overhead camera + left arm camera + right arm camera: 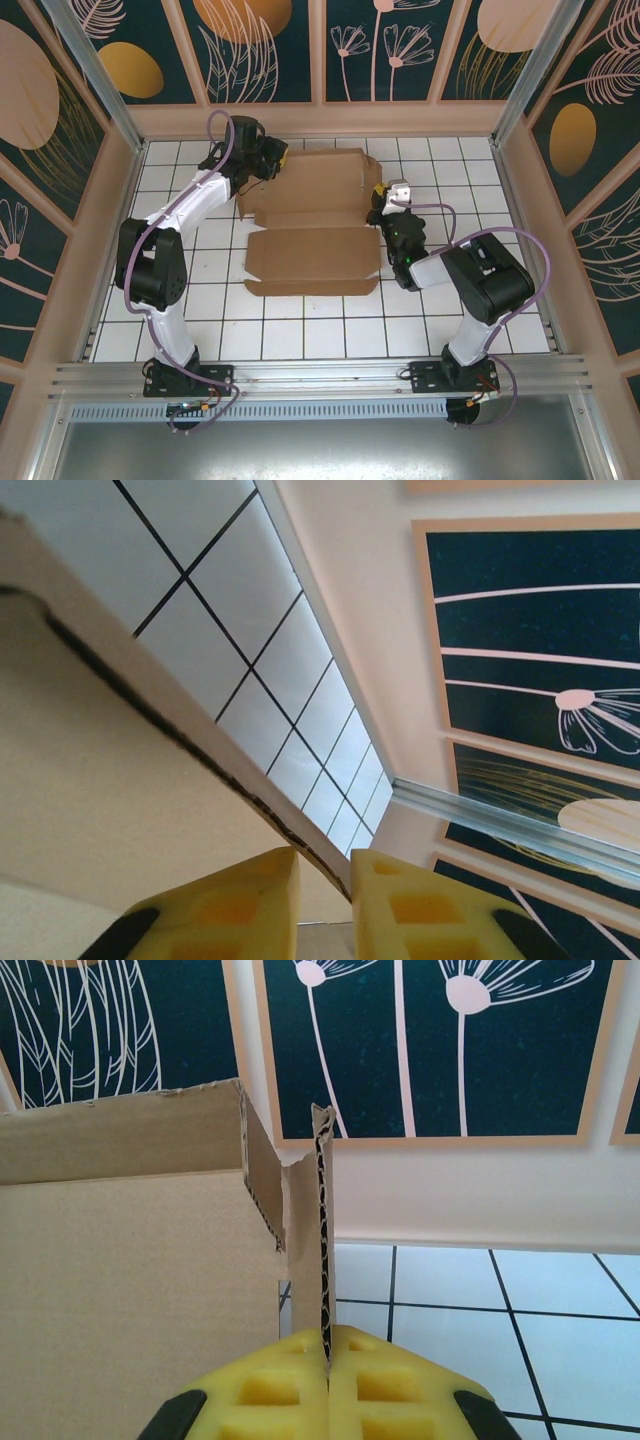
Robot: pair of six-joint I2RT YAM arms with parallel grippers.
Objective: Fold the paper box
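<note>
The paper box [315, 225] lies open before me, its long panels running left to right. My left gripper [268, 160] pinches its far-left flap edge; my right gripper [378, 205] is clamped on its upright right flap

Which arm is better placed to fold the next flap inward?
Probably right: the right gripper is clamped on a raised side flap of the paper box. The left gripper straddles a far edge, its grip unclear.

Overhead view, two wrist close-ups on paper box [310, 225]
</note>
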